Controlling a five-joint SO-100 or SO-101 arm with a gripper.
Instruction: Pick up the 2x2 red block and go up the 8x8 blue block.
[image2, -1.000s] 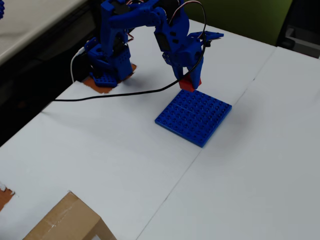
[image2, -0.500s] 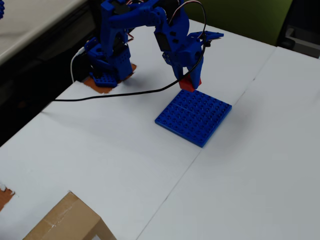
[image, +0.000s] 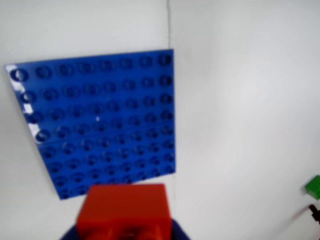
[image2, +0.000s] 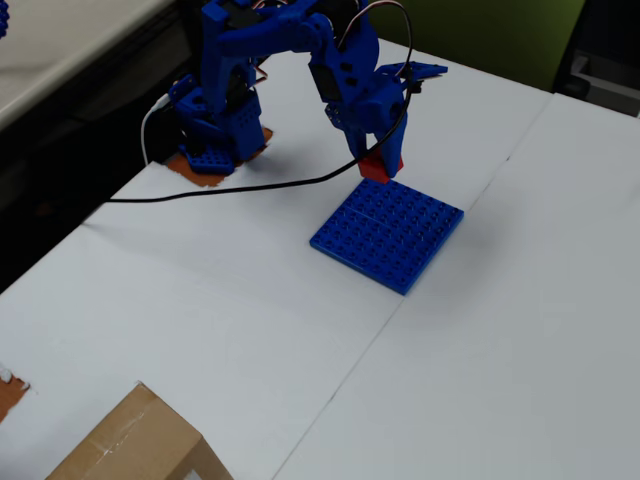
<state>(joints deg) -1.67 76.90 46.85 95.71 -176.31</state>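
The 8x8 blue block lies flat on the white table; it fills the upper left of the wrist view. My gripper is shut on the 2x2 red block and holds it in the air just above the plate's far edge, as the overhead view shows it. In the wrist view the red block sits close at the bottom, between the blue fingers, in front of the plate's near edge.
The blue arm's base stands at the back left with a black cable trailing across the table. A cardboard box sits at the front left. A small green object shows at the wrist view's right edge.
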